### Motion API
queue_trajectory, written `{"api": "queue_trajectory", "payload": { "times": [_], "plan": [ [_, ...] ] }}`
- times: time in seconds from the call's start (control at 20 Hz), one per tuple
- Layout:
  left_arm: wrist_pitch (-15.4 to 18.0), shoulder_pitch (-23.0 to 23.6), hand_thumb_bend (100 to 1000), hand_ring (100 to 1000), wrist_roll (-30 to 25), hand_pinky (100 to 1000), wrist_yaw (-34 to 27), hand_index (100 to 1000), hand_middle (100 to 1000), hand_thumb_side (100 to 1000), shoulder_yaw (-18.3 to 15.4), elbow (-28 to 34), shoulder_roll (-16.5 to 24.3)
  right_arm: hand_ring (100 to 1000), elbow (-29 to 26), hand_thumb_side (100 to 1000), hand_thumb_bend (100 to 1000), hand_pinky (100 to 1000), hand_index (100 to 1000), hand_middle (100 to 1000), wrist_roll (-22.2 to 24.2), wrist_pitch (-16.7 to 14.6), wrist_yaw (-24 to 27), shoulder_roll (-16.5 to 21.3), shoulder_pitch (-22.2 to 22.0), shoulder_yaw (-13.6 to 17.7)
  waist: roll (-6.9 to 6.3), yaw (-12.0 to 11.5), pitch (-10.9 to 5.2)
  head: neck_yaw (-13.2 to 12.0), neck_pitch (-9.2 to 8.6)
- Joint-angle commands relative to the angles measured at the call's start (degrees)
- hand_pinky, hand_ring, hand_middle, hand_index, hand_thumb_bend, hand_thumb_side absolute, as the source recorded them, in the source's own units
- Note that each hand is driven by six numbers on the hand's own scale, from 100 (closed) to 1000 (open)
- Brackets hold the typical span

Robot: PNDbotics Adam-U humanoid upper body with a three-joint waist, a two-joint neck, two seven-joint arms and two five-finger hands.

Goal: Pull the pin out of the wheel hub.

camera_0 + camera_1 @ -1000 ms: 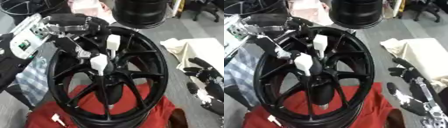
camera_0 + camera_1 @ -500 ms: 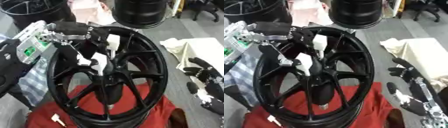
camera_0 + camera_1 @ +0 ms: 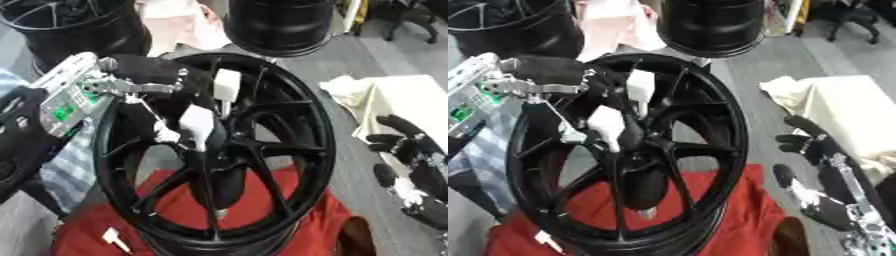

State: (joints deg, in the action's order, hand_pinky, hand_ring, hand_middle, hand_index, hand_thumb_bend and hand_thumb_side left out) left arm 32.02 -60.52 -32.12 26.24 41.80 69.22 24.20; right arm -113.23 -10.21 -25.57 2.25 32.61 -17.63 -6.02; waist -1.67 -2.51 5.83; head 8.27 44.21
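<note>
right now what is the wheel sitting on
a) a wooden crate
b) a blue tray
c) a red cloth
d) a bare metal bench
c: the black wheel stands with its lower rim on a red cloth that spreads out below and to both sides of it.

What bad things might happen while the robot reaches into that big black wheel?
1. The wheel stands tilted on a red cloth; a hard pull might tip or slide it.
2. The left robot hand reaches between thin spokes near the hub, so fingers could catch there.
3. The right robot hand rests open off to the side, not steadying the wheel.
</note>
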Motion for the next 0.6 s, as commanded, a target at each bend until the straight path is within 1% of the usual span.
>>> {"api": "queue_trajectory", "payload": {
  "times": [0.05, 0.1, 0.15, 0.2, 0.5, 0.55, 0.6],
  "plan": [
    [19.94, -0.92, 133, 1000, -19.85, 509, -1.09, 735, 532, 417, -0.32, 0.20, 0.42, 791, -1.36, 483, 365, 759, 950, 900, 0.11, -0.10, 0.26, 1.09, 0.28, 0.37, 0.16, 0.05, -0.53, 0.16, -0.09],
    [19.94, -0.91, 106, 1000, -19.85, 496, -1.94, 718, 515, 406, -0.46, 0.18, 0.38, 791, -1.36, 484, 364, 759, 950, 900, 0.11, -0.11, 0.27, 1.09, 0.27, 0.37, 0.17, 0.05, -0.54, 0.17, -0.09],
    [19.94, -0.94, 106, 1000, -19.85, 496, -2.89, 718, 515, 406, -0.60, 0.22, 0.39, 791, -1.36, 484, 364, 759, 950, 900, 0.10, -0.12, 0.29, 1.10, 0.26, 0.38, 0.18, 0.04, -0.55, 0.19, -0.09],
    [19.94, -0.95, 100, 1000, -19.85, 478, -4.05, 686, 482, 371, -0.79, 0.27, 0.38, 791, -1.36, 484, 364, 759, 950, 900, 0.11, -0.11, 0.30, 1.09, 0.25, 0.38, 0.19, 0.04, -0.55, 0.21, -0.09],
    [19.94, -1.84, 100, 1000, -19.85, 464, -12.68, 657, 454, 287, -2.48, 1.75, 1.25, 791, -1.36, 484, 362, 759, 950, 900, 0.14, -0.15, 0.38, 1.19, 0.17, 0.42, 0.21, -0.04, -0.66, 0.33, -0.09],
    [19.94, -2.02, 100, 1000, -19.85, 464, -13.89, 657, 454, 287, -2.80, 2.18, 1.55, 791, -1.36, 484, 362, 759, 950, 900, 0.14, -0.16, 0.40, 1.21, 0.14, 0.43, 0.20, -0.06, -0.69, 0.35, -0.09],
    [19.94, -2.20, 100, 1000, -19.85, 465, -14.98, 655, 453, 257, -3.16, 2.64, 1.89, 791, -1.36, 484, 362, 759, 950, 900, 0.14, -0.17, 0.42, 1.23, 0.10, 0.45, 0.20, -0.08, -0.72, 0.40, -0.09]
  ]
}}
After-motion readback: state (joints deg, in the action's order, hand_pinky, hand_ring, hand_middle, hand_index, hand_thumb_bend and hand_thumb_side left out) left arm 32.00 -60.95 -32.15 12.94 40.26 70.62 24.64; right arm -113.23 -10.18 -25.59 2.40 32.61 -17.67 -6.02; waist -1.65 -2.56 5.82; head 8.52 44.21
